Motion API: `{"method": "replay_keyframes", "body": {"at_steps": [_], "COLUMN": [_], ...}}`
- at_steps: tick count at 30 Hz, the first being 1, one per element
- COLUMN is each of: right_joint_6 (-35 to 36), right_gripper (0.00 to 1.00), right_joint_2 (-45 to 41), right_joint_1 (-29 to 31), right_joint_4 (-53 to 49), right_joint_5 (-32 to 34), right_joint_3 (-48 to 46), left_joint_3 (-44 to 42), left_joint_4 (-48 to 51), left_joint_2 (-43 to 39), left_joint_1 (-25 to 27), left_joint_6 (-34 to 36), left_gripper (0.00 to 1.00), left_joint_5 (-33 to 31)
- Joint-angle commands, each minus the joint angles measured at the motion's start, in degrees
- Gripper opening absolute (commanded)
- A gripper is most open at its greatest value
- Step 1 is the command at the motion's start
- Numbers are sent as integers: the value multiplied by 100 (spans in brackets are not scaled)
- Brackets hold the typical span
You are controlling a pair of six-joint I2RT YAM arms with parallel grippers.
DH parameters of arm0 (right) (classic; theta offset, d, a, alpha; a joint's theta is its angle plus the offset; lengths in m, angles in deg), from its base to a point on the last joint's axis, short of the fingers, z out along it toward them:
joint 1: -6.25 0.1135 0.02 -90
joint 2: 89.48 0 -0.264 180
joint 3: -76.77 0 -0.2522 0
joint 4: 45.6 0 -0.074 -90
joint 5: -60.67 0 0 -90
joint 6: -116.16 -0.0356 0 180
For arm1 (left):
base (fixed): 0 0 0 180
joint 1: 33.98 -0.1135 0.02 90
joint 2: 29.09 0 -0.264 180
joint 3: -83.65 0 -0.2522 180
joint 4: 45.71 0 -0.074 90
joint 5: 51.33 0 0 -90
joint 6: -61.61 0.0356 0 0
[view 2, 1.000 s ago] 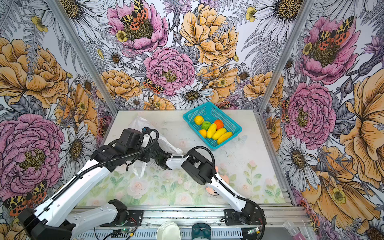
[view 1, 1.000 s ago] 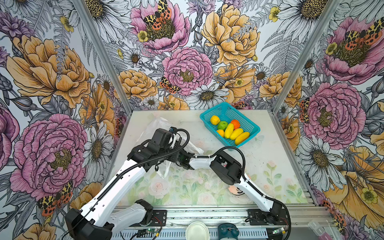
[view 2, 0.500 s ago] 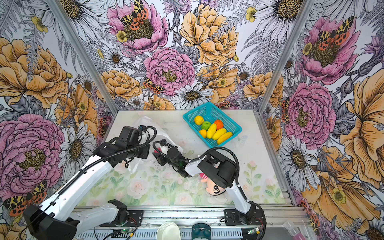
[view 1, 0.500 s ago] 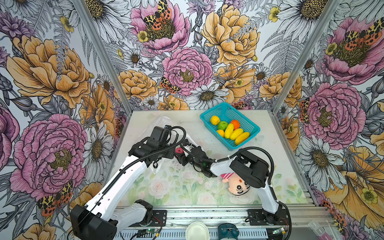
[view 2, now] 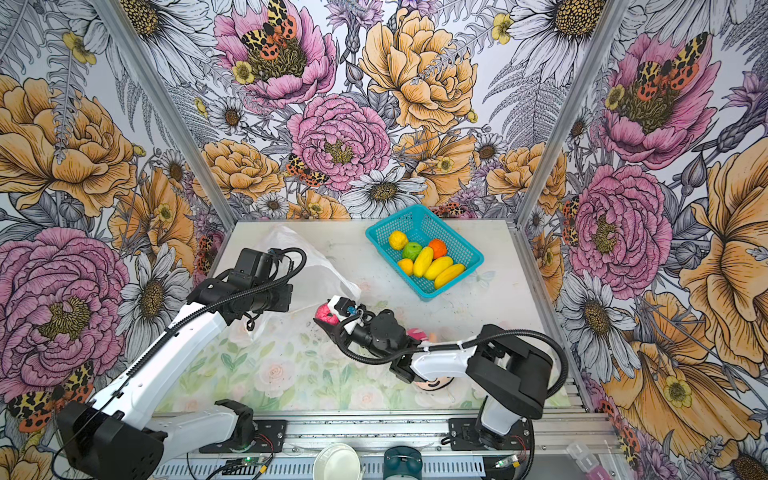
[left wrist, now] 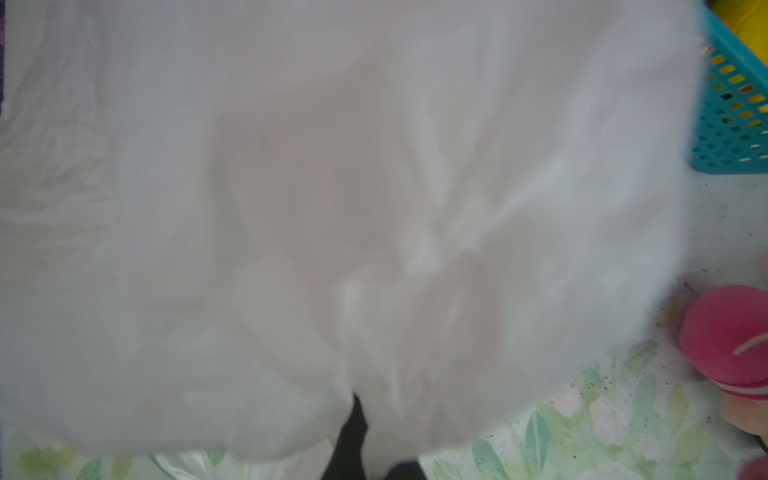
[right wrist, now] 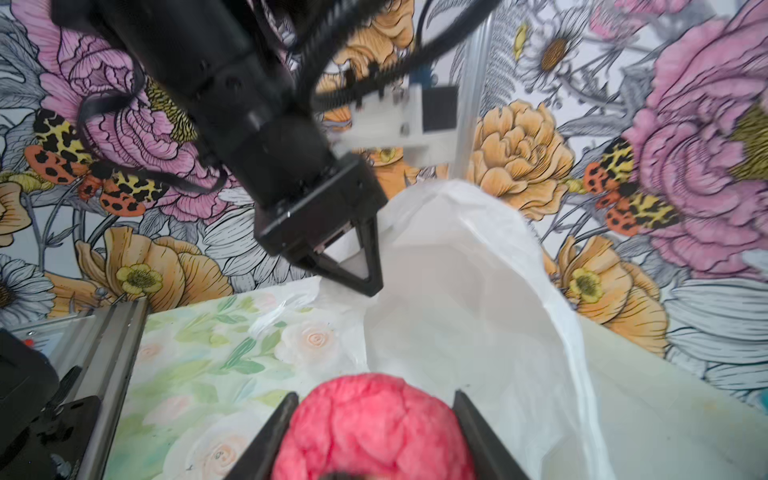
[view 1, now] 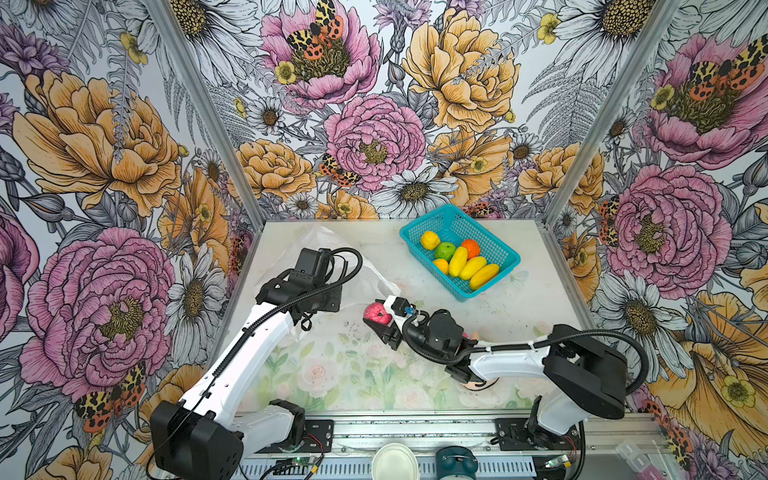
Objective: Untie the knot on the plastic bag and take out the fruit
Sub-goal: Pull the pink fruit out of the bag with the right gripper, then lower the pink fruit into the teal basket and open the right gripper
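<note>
The translucent white plastic bag lies at the back left and fills the left wrist view. My left gripper is shut on a pinch of its film and holds it up like a tent. It is hidden under its own wrist in both top views. Just right of the bag's edge, my right gripper is shut on a bumpy pink fruit, outside the bag. Several more fruit lie in the teal basket. The knot is hidden.
The teal basket stands at the back right, and its corner shows in the left wrist view. A plush doll lies near the front edge, mostly under my right forearm. Patterned walls close in three sides.
My right gripper has come out from under the bag film with the pink fruit and moved right. Its forearm has swung low over the doll. My left gripper has shifted slightly back-left with the film.
</note>
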Motion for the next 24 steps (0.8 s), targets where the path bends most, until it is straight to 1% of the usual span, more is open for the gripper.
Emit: {"method": "replay_keyframes", "body": {"at_steps": [1,3,6,9,11,13,15,17,22,24], "right_joint_6": [30,-154,-520,-884,-1079,-1255,-1408,-1453,-1328,-1321], "right_gripper": [29,29,29,29,29,29,29,29,29,27], "right_joint_2": [-834,-1207,-1630,-1736,-1638,-1419,-1135,-819,226,743], "right_joint_1": [-195,-444,-1024,-1716,-2124,-2528,-2927,-3192,-3534,-3633], "right_joint_4": [-36,-179,-661,-2002,-2623,-3017,-3283,-3510,-4418,-4868], "right_joint_5": [691,872,971,1275,1280,1138,857,672,699,696], "right_joint_3": [-264,-410,-426,33,319,562,817,1083,2208,2762], "left_joint_3": [-15,-22,-48,-49,-49,-58,-58,-55,-55,-62], "left_joint_4": [50,59,63,63,64,67,85,91,96,94], "left_joint_2": [144,182,239,273,268,284,320,334,351,360], "left_joint_1": [-92,-107,-108,-107,-95,-96,-96,-89,-97,-96], "left_joint_6": [-108,-117,-117,-113,-121,-125,-123,-124,-126,-125], "left_gripper": [0,0,0,0,0,0,0,0,0,0], "left_joint_5": [124,128,186,216,190,172,164,147,122,119]}}
